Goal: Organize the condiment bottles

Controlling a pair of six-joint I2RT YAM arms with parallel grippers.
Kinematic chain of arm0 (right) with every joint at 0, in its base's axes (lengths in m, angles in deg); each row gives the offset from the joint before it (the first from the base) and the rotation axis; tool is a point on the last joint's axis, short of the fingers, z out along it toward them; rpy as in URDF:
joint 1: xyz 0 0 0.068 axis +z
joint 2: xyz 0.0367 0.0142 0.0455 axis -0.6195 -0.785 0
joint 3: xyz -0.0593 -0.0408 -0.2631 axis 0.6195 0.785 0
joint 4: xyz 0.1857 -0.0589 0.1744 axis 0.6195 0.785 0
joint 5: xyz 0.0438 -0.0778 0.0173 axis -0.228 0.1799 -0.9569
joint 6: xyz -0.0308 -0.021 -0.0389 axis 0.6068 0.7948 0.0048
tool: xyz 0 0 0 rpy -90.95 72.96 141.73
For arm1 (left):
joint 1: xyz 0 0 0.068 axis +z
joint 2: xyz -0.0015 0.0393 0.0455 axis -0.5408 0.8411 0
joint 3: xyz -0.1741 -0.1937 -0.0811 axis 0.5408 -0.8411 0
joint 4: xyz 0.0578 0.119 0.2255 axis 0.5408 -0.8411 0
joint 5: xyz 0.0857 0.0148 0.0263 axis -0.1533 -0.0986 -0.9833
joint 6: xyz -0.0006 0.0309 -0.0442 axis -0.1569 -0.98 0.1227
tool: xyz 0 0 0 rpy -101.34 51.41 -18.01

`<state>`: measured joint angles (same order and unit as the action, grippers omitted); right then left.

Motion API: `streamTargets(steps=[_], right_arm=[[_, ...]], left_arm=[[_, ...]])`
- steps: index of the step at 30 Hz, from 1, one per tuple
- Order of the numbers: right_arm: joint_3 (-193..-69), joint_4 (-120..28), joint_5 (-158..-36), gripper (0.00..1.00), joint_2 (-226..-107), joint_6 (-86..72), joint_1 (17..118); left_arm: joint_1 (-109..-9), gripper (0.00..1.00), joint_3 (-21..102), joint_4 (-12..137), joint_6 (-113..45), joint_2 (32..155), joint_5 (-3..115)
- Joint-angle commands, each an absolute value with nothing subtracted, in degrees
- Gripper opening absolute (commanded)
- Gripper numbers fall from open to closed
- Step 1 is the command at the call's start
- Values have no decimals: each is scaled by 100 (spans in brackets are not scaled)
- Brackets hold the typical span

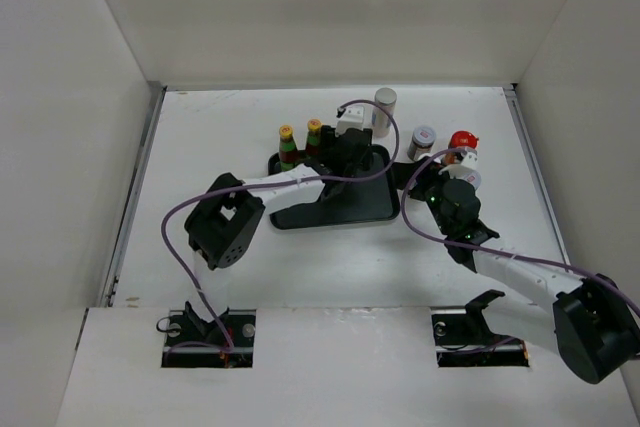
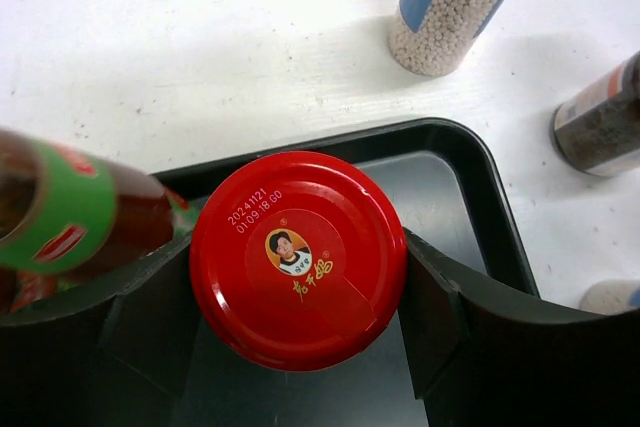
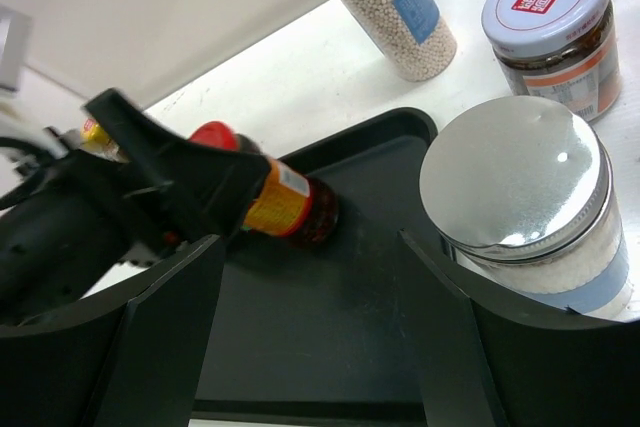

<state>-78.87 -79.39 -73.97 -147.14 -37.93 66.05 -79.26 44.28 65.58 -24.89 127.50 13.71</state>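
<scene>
Top view: the left gripper (image 1: 350, 152) reaches over the black tray (image 1: 300, 217). Two yellow-capped bottles (image 1: 286, 147) stand at its far left, apparently to keep like with like. Outside it wait one loose red-lidded jar (image 1: 462, 139), two silver-lidded shakers and two grey-lidded jars (image 1: 385, 107).

Left wrist: its fingers clench one held red-lidded jar (image 2: 298, 257) over the tray's far corner.

Right wrist: the right gripper (image 3: 310, 247) is spread, grasping nothing, with one silver-lidded shaker (image 3: 520, 197) just beside its finger, probably next

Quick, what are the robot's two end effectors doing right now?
Left end effector: closed on the red-lidded jar.
Right end effector: open, holding nothing.
</scene>
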Motion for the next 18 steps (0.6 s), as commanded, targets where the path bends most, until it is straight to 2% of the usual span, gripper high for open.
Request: streamTargets(steps=[1, 11, 13, 18], right_arm=[[-7896, -8131, -7296, 76, -14690, -3812, 6609], [-7923, -8149, -7331, 76, -14734, -3786, 6609], [-7923, -8149, -7331, 76, -14734, -3786, 6609], [-7984, -8149, -7366, 78, -14822, -3733, 6635]], left_arm=[[-7831, 31, 5062, 7629, -2773, 12661, 1244], [-7699, 39, 5309, 7638, -2905, 13066, 1218], [-7690, 45, 5292, 7638, -2923, 13075, 1130], [-7743, 73, 5204, 7656, -2940, 12988, 1094]])
